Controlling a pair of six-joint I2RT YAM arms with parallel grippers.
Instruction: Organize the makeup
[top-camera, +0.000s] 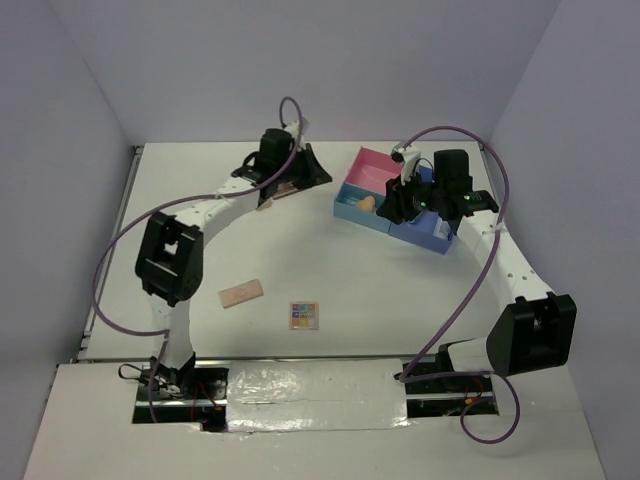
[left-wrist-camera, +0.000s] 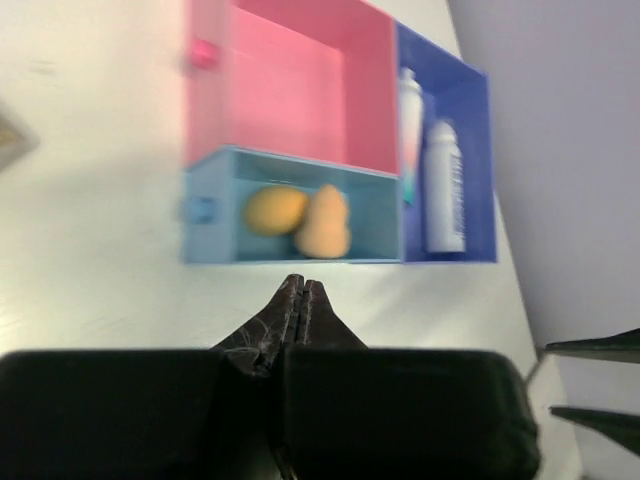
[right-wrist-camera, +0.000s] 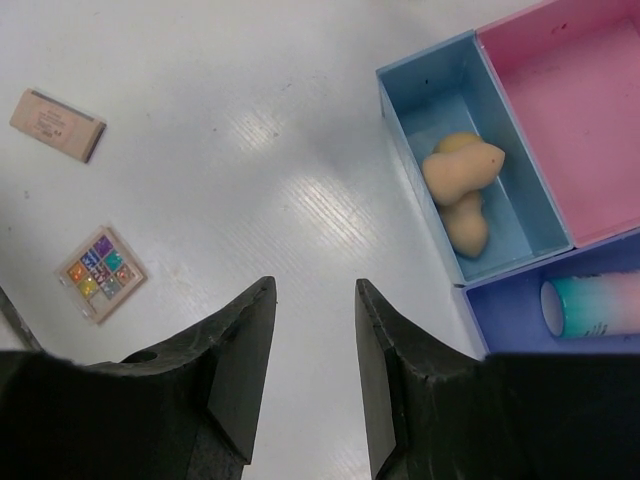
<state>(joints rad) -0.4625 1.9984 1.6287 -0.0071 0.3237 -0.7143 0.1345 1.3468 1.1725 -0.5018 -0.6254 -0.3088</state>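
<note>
Right wrist view has the right fingers (right-wrist-camera: 240, 370) standing apart above the white tabletop (right-wrist-camera: 300, 150), gripping nothing. Up and to their right, three sponges (right-wrist-camera: 460, 170) lie touching each other in the light-blue compartment of the tray (right-wrist-camera: 425, 60), whose near wall stands between them and the fingers. A bottle (right-wrist-camera: 600, 305) lies on its side in the dark-blue compartment, just beside the right-hand finger. To the left, the multicolour palette (right-wrist-camera: 98, 272) lies flat on the tabletop, with the brown palette (right-wrist-camera: 57, 124) farther up; both are well apart from the tray.

From the left wrist, the left fingers (left-wrist-camera: 290, 315) are pressed together with nothing seen between them. Their tips point at the light-blue compartment and stop near its wall, with the sponges just beyond it. Two white bottles (left-wrist-camera: 443, 185) lie side by side in the dark-blue compartment to the right, and the pink compartment sits behind.

Seen from above, the right arm hangs over the tray's right end and hides part of it. The left arm reaches to the far middle of the tabletop, left of the tray. Both palettes lie near the front, between the two arms. Pale lilac walls (top-camera: 300, 60) close the tabletop in on three sides, and purple cables (top-camera: 110, 260) loop along both arms.
</note>
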